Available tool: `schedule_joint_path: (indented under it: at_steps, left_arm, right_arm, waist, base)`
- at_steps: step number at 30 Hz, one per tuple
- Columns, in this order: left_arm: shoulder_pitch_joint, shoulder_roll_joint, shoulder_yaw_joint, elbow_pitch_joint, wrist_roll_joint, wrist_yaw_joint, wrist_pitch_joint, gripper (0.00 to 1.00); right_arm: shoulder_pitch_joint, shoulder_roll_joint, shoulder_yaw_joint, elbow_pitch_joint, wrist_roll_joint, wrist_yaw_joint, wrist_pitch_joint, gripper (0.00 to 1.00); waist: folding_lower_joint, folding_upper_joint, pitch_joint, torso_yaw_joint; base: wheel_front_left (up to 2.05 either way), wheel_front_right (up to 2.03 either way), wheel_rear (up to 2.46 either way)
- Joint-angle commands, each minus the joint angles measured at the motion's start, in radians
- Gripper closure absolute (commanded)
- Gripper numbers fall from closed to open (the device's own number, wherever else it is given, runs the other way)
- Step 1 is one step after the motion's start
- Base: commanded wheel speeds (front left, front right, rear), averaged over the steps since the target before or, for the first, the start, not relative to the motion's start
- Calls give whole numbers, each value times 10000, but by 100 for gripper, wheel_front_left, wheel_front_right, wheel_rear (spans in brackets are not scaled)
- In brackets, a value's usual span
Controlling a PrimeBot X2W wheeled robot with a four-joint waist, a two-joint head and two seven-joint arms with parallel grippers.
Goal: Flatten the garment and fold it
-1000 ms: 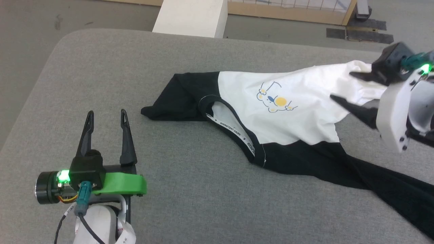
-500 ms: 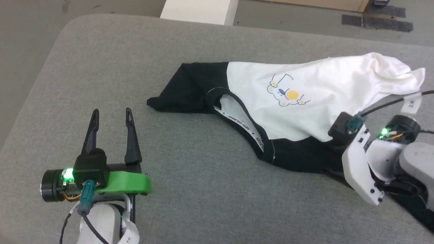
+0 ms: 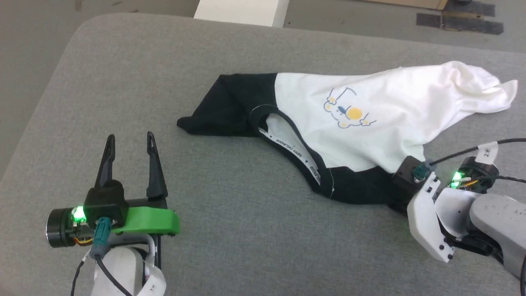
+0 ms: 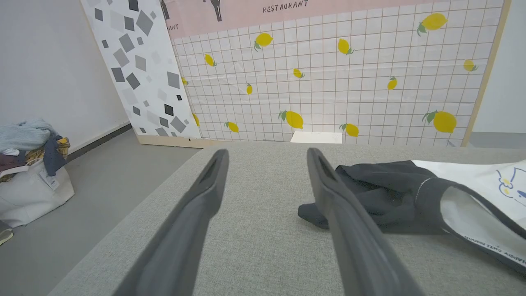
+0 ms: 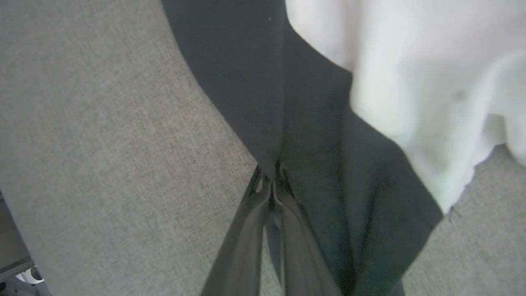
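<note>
Garment (image 3: 370,123) lies in a loose, twisted heap across the right half of the grey cushion (image 3: 246,246). Its chest print faces up and its white body is bunched toward the far right. One black sleeve (image 3: 222,111) points left, and the nearer sleeve (image 3: 361,191) trails toward the robot's right side. The right gripper (image 5: 270,185) has its two fingers pressed together at the edge of that nearer sleeve. Black cloth appears to be pinched between the tips, though how much is caught I cannot tell. The left gripper (image 3: 130,137) hovers with its fingers apart over bare cushion, near the left-pointing sleeve but not touching it. This looks like the flattening step, barely begun, with no fold made yet. The next move probably calls for the right arm to draw its sleeve outward while the left arm takes the opposite sleeve or shoulder, so the garment can be spread flat. A thin pinch could slip under tension.
</note>
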Motion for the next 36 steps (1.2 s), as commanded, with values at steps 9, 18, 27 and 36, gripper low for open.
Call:
schedule_joint_path:
  at_steps: [9, 18, 27, 36]
  left_arm:
    - [333, 253, 231, 170, 67, -153, -36, 0]
    - [640, 288, 206, 202, 146, -182, -36, 0]
    - [486, 631, 113, 490, 241, -487, -36, 0]
    - [-896, 1728, -367, 655, 267, -1762, -36, 0]
  right_arm:
    - [826, -1267, 86, -1214, 203, -13, -1696, 100]
    - [3138, -1803, 72, -1274, 339, -13, -1649, 100]
    - [3568, -926, -1104, -142, -323, -13, -3405, 0]
    - [4585, -776, -3575, -1285, -673, -13, -4385, 0]
  waist:
    - [0, 0, -1179, -837]
    - [0, 0, -1505, -1199]
    - [0, 0, -1735, -1393]
    - [0, 0, -2145, -1678]
  base:
    - [0, 0, 0]
    - [0, 0, 0]
    - [0, 0, 0]
    - [0, 0, 0]
